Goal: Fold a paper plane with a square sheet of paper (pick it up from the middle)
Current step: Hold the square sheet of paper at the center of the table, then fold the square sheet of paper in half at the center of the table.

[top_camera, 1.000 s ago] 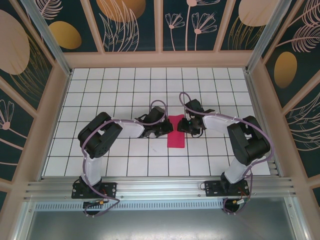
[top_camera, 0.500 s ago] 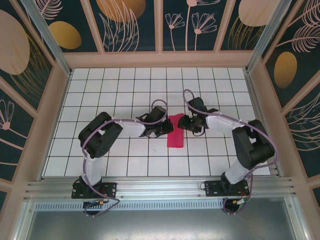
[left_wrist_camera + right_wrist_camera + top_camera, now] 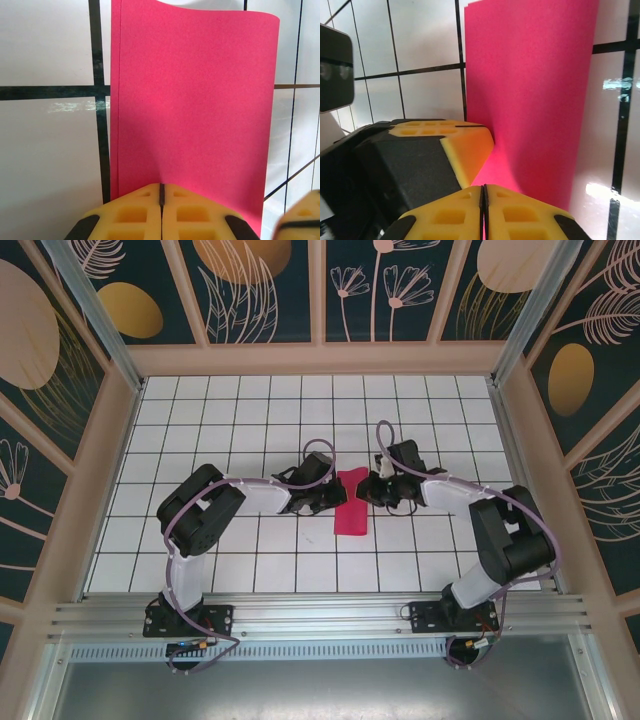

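Left gripper is clenched, its two yellow pads pressed together on the edge of one sheet of magenta-red paper. A small pucker rises in the paper from the seam between the pads, so it appears pinched. Right gripper is also clenched, pads together near the opposite long edge; whether it actually touches or pinches the paper cannot be told.

The paper lies near the middle of the white, black-gridded surface, between the two grippers. It is folded into a narrow rectangle, with doubled layers showing along one long edge. From above, its long axis runs almost straight away from the arm bases toward the far wall. Both short ends are square, with no point at either end. The left gripper meets its left side and the right gripper is at its right side, near the far half.

Count: one paper, two grippers.
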{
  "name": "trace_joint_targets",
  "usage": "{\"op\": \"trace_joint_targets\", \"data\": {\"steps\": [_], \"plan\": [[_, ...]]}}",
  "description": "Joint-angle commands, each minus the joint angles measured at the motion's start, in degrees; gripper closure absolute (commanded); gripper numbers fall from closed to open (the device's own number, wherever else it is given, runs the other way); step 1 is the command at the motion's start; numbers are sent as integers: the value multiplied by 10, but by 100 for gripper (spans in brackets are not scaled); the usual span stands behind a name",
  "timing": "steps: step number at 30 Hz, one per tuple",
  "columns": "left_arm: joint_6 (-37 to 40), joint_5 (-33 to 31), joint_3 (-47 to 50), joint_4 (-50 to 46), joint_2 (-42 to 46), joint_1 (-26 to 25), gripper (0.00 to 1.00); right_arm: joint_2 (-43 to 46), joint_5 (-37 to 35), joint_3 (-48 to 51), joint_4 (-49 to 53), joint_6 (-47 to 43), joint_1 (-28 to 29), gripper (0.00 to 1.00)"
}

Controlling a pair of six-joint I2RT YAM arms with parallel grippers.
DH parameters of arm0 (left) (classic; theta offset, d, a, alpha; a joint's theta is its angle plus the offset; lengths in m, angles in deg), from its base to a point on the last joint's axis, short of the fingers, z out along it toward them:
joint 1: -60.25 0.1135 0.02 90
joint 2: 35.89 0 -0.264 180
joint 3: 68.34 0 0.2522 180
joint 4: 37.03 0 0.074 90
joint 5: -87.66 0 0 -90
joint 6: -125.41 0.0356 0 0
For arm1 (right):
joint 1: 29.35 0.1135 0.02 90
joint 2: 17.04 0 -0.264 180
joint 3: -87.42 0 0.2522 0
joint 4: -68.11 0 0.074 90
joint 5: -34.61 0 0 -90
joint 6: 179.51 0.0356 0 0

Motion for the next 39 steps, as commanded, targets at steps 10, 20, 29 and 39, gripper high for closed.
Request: {"op": "trace_joint_targets", "data": {"steps": [10,20,29,39], "plan": [[19,-41,27,-70,-29,2,92,-64,-5,47,-31,-21,-23,88],[21,-39,28,-71,-29,1,92,4,25,50,-21,-11,-26,84],[21,-35,26,-67,-32,1,92,32,70,108,-56,9,-19,84],[22,-34,32,-69,-31,1,92,8,21,104,-12,-10,-17,85]]}}
